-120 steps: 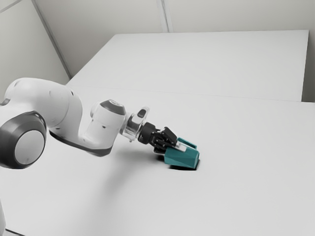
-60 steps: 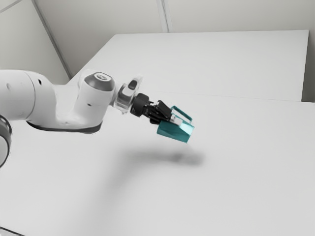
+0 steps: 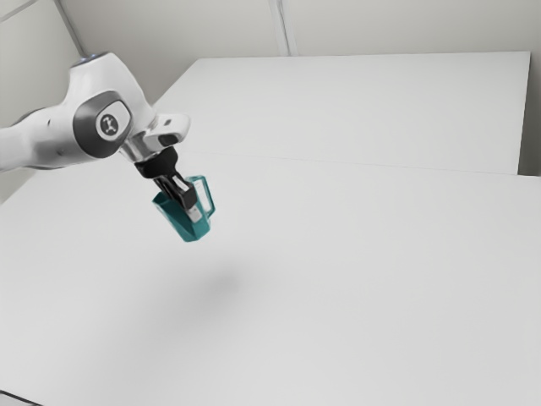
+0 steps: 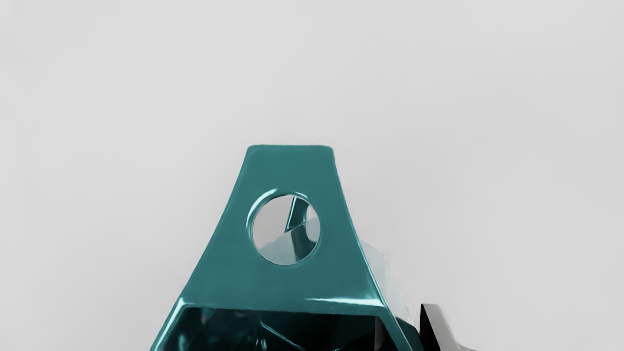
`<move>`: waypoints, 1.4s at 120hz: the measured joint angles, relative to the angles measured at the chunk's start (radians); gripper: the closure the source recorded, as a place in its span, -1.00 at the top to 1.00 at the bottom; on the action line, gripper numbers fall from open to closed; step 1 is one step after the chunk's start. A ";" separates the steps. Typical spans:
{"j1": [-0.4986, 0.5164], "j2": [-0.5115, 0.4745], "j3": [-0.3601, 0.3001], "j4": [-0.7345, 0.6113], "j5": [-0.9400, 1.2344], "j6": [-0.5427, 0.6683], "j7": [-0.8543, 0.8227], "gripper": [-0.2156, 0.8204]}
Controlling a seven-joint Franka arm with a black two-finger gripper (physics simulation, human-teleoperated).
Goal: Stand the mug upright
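With the fingers (image 3: 188,200) clamped on the tilted mug (image 3: 180,222) above the bench (image 3: 363,279), level its base below them, then lower gently until it sits flat before releasing.

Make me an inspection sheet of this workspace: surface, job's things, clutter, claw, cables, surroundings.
Surface: pale table, smooth, with a soft shadow on it.
Job's things: teal mug, held above the table, tilted, its handle toward the exterior view's right.
Clutter: nothing seen.
Claw: shut on the mug.
Cables: none identifiable; a thin dark line at the exterior view's lower left, nature unclear.
Surroundings: pale walls.
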 joint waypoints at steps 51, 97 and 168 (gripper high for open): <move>-0.006 0.122 -0.001 -0.052 0.258 0.108 -0.174 -0.90; -0.010 0.192 -0.004 -0.054 0.270 0.257 -0.260 -0.90; -0.067 0.255 -0.009 -0.080 0.260 0.385 -0.330 -0.90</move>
